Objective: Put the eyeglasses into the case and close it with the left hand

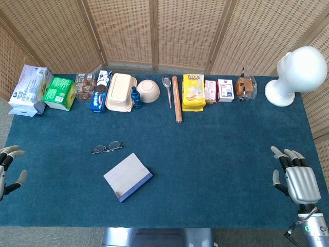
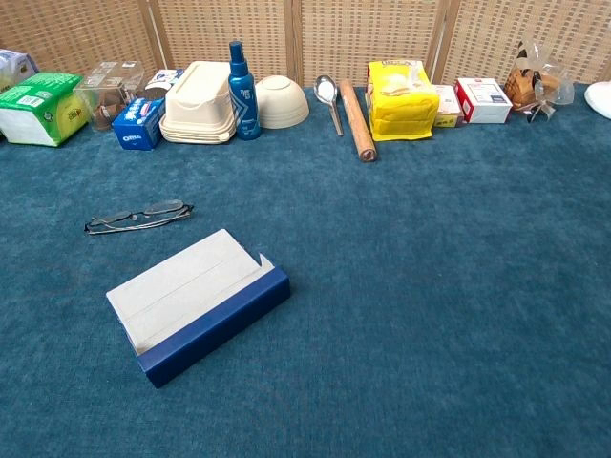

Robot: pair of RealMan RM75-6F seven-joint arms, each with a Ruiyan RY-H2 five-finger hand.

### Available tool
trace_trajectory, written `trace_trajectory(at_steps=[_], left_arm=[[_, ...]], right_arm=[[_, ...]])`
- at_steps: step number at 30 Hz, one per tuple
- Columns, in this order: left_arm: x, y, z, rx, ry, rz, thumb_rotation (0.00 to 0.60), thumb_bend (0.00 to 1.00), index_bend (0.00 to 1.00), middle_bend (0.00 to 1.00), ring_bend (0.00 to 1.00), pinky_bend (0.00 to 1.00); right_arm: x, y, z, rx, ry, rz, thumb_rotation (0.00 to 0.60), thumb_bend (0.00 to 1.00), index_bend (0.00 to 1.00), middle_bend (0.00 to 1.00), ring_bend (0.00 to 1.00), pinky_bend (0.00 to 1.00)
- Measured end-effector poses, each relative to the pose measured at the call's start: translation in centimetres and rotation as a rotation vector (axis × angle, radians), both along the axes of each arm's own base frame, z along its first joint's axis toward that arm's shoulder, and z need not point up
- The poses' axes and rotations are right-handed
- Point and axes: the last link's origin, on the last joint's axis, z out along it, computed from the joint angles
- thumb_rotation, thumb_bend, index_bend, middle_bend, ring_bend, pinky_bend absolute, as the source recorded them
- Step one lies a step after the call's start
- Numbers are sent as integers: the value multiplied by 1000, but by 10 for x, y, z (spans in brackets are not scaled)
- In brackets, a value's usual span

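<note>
Folded dark-rimmed eyeglasses lie on the blue tablecloth, left of centre. Just in front of them sits the case, a flat box with navy sides and a pale lid surface facing up. My left hand shows at the left edge of the head view, far from both, fingers apart and holding nothing. Held above the right front of the table, my right hand has its fingers spread and is empty. Neither hand shows in the chest view.
Along the far edge stands a row of items: tissue packs, an Oreo box, a clamshell container, a blue bottle, a bowl, a spoon, a rolling pin, a yellow snack bag, small boxes and a white mannequin head.
</note>
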Motion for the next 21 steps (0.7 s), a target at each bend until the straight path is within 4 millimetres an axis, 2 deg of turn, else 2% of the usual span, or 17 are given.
trace_trajectory(at_steps=[13, 21], left_arm=[[-1, 0, 2, -5, -1, 1, 600, 326, 304, 273, 218, 161], [-2, 9, 0, -43, 16, 4, 600, 326, 305, 265, 220, 185]], right_arm=[[-3, 4, -1, -12, -7, -5, 513, 640, 145, 312, 175, 190], [-5, 2, -3, -1, -8, -20, 514, 638, 147, 311, 175, 190]])
